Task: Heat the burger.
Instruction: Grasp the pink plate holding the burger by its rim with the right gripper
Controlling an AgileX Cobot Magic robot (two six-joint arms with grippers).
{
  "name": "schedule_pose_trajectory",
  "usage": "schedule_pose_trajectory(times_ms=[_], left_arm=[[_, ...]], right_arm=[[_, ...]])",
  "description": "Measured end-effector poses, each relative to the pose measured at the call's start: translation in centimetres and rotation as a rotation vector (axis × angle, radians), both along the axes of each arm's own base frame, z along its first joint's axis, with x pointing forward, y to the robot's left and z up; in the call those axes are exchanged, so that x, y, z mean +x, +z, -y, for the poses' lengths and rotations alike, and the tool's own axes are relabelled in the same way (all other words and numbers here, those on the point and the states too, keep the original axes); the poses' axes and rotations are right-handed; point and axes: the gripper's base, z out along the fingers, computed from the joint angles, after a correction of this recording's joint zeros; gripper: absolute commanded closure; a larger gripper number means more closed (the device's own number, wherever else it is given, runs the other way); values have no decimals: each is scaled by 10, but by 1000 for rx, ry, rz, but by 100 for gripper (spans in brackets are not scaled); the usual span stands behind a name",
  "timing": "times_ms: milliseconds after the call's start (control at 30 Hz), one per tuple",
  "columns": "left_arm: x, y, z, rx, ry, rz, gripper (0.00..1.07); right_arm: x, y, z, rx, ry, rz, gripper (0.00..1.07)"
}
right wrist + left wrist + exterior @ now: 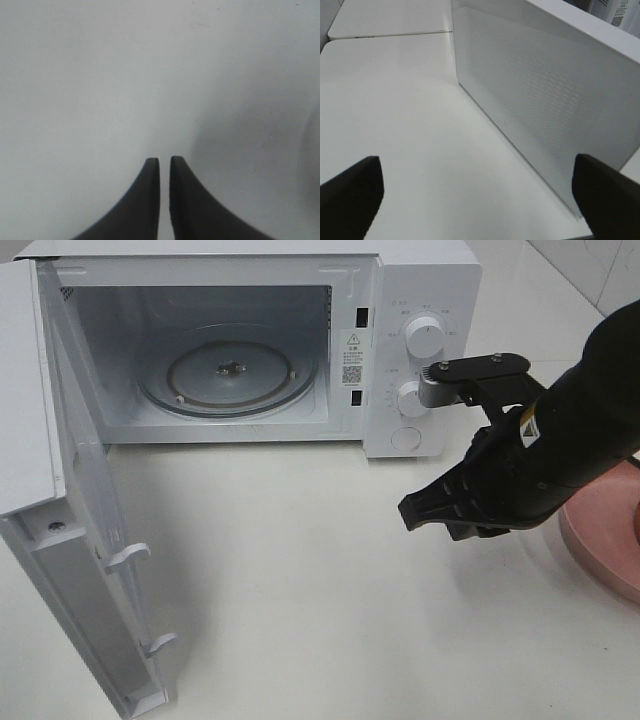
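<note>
Black right gripper (412, 514), nearly clenched and empty, is hovering left of the round pink plate (600, 540), probably readying a pickup; left gripper (475, 175) is gaping, idle.

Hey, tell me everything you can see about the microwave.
The microwave is white and boxy, looks like painted metal, and stands upright on the white table. Its door is swung wide open on the high view's left. The cavity holds only a round glass turntable. Right panel: two dials above a round button.

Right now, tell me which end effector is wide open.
The left end effector: its fingers stand far apart, nothing between them. The right end effector shows only a thin slit between its fingers.
</note>
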Motion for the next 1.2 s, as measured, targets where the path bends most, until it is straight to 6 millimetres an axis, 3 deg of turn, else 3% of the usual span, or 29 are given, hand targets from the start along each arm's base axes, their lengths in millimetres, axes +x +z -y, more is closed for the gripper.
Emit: schedule_pose_trajectory(times_ms=[167,200,233,300,333,367,400,433,467,500,567,800,1000,1200], left_arm=[[0,0,0,0,0,0,12],[0,0,0,0,0,0,12],[0,0,0,0,0,0,12],[0,0,0,0,0,0,12],[0,0,0,0,0,0,12],[0,0,0,0,0,0,12],[0,0,0,0,0,0,12],[0,0,0,0,0,0,12],[0,0,0,0,0,0,12],[0,0,0,0,0,0,12],[0,0,0,0,0,0,12],[0,0,0,0,0,0,12],[0,0,0,0,0,0,12],[0,0,0,0,0,0,12]], right_arm=[[-8,12,15,-74,8,-29,92],[-9,15,19,-93,8,-31,85],[-9,15,19,-93,8,-31,85],[-11,21,30,-133,-4,-32,68],[-11,21,30,-133,-4,-32,68],[-11,25,38,-161,-9,-29,52],[-11,25,38,-161,-9,-29,52],[-11,27,43,-180,-12,-24,38],[-11,29,49,-195,-18,-25,31],[-11,29,49,-195,-18,-25,31],[-11,31,55,-206,-35,-31,14],[-11,31,71,-236,-80,-82,14],[-5,31,95,-270,-137,-90,21],[-1,28,107,-277,-173,-104,26]])
